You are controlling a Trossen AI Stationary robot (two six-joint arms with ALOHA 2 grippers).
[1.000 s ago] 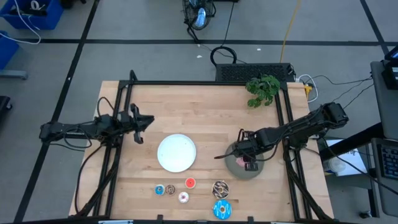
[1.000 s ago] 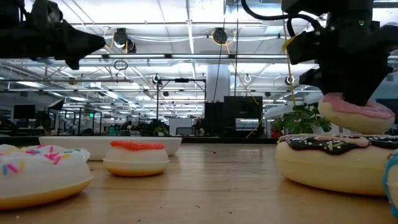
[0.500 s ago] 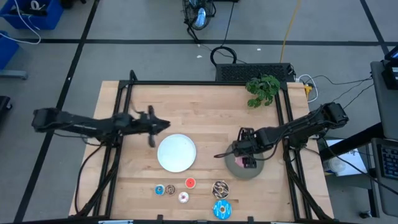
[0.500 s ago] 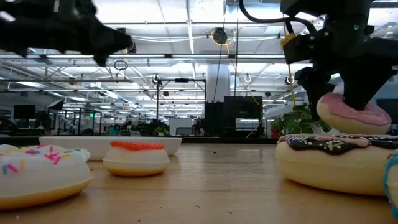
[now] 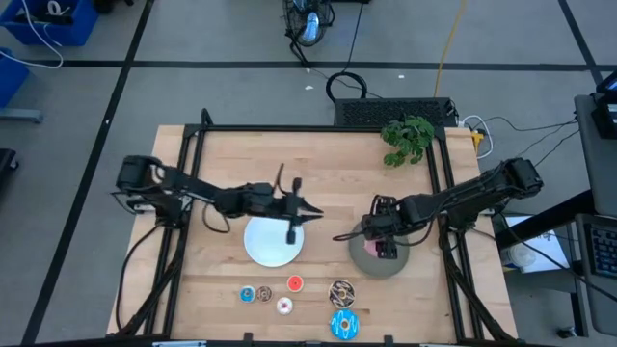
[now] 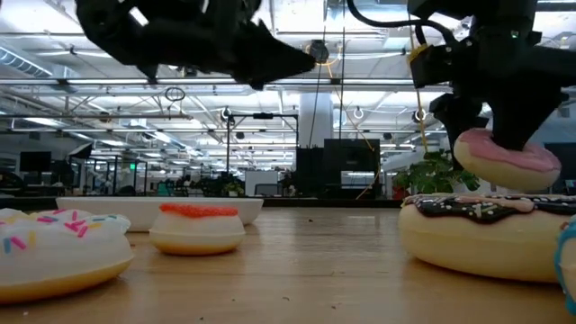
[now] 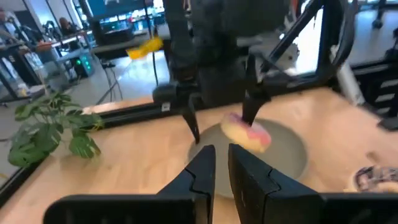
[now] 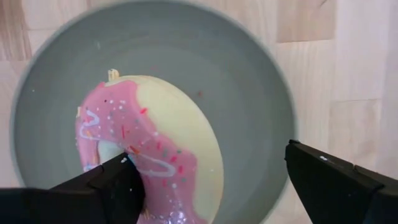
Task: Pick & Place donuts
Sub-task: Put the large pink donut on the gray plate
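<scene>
Pink donut [image 8: 149, 155] still hanging on a finger (right tool [image 8: 211, 180] opened); left tool [image 5: 307, 216] advanced.

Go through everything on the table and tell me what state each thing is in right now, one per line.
pink donut: tilted above the grey plate, hanging on the right gripper's finger
grey plate: empty
white plate: empty
right gripper: open above the grey plate
left gripper: shut, over the white plate
other six donuts: loose on the table

A round white plate [image 5: 273, 237] sits mid-bench on the pale wooden bench [image 5: 318, 173]. To its right lies a round grey plate [image 5: 367, 260], with a pink-frosted toy donut ring [image 8: 149, 155] hanging above it. Four tiny toy rings [image 5: 272, 293] and two larger rings [image 5: 342, 308] lie along the near edge. A green leafy plant sprig [image 5: 408, 140] lies at the far right corner.
</scene>
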